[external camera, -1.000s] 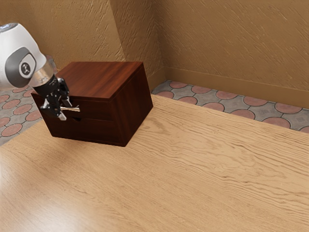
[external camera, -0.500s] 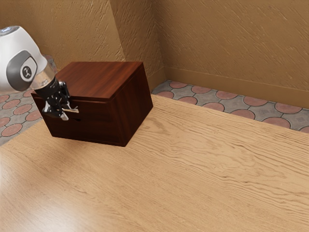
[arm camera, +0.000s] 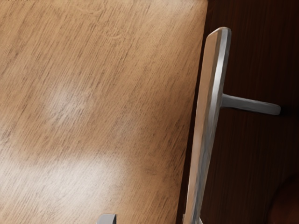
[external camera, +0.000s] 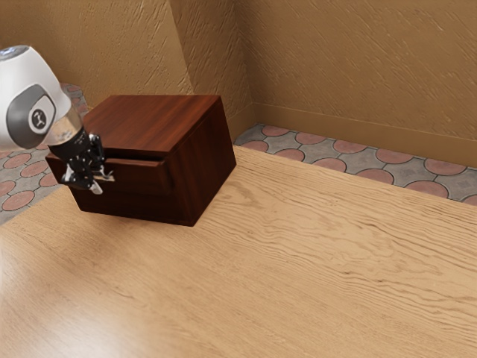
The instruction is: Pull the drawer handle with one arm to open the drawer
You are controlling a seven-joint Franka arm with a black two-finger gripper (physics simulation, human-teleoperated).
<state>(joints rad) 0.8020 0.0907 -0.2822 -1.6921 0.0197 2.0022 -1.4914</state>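
- Currently, my gripper (external camera: 83,175) sits at the front of the upper drawer (external camera: 130,173), at about nine o'clock in the exterior view.
- The fingers are spread. In the wrist view one grey fingertip (arm camera: 107,218) stands over the counter (arm camera: 84,93), clearly apart from the handle (arm camera: 208,121), so the bar is not pinched from both sides.
- The handle is a flat silver bar on a thin post, standing off the dark wood drawer front (arm camera: 252,56). Its near end runs in towards my hand.
- The drawer stands a little way out of the cabinet (external camera: 194,156), with a dark gap showing along its top edge.
- The cabinet rests at ten o'clock on the pale wooden counter (external camera: 298,261), near the far edge.
- The grey cap on the arm (external camera: 30,112) bears a small white mark that I cannot read.
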